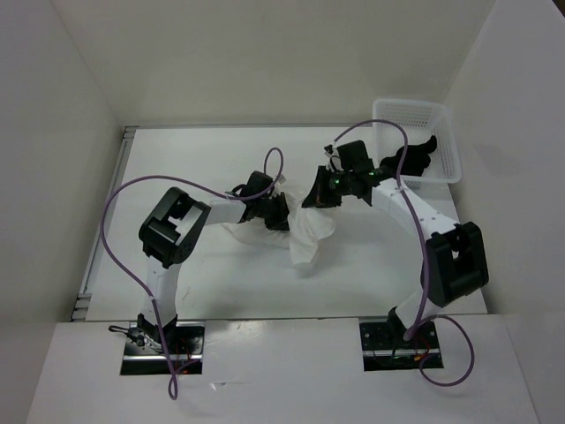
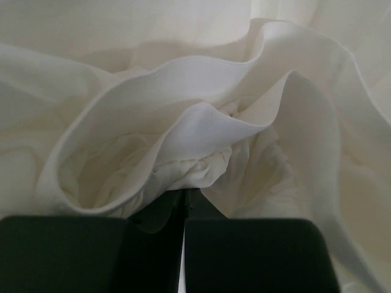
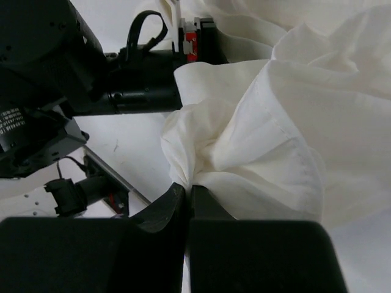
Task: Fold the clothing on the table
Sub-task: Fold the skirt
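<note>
We hold the clothing (image 1: 311, 237) bunched at the centre of the table (image 1: 194, 159), our left gripper (image 2: 183, 198) and right gripper (image 3: 188, 192) both clamped on its fabric close together, with the loose bulk sagging toward the frame's lower middle, equally near either arm.

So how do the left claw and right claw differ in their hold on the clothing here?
The left claw grips the clothing low over the table, while the right claw grips it close by, held higher. Around the left claw, bunched folds fill the wrist view. Past the right claw, bare table and the left arm show. Both are shut on the clothing.
</note>
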Controlling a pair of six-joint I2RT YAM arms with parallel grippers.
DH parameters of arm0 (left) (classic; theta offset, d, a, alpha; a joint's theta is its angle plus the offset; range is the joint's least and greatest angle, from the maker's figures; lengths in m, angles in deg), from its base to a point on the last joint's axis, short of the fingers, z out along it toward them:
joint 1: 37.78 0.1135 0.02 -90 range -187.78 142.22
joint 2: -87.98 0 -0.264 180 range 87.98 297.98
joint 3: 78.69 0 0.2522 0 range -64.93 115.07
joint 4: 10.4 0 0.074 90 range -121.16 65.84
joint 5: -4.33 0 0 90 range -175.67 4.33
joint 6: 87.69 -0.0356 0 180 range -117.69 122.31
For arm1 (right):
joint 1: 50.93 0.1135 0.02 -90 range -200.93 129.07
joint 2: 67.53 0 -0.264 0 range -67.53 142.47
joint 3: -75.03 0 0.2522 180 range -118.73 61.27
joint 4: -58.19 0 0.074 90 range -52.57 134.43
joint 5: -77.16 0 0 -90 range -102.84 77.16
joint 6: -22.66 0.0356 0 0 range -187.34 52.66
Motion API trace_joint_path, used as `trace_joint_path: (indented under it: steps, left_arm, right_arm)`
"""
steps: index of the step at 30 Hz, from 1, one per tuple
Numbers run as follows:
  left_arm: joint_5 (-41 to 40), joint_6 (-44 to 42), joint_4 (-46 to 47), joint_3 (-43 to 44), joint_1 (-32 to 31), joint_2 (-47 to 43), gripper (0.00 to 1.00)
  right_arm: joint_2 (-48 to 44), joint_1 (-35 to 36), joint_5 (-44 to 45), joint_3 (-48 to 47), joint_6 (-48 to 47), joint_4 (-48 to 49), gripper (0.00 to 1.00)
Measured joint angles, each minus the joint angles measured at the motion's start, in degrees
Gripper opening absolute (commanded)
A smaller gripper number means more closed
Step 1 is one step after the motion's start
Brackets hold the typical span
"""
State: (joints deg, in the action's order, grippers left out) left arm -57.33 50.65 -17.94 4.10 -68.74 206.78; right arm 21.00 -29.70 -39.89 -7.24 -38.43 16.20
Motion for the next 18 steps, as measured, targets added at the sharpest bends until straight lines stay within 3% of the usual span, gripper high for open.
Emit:
trace_joint_path:
  steps: [18]
  left_arm:
    - [-0.15,0.0,-0.22,-0.02,0.0,-0.09,0.0]
  right_arm:
    - [14.45,5.88,-11.41,-4.28,6.91,16.0,0.0]
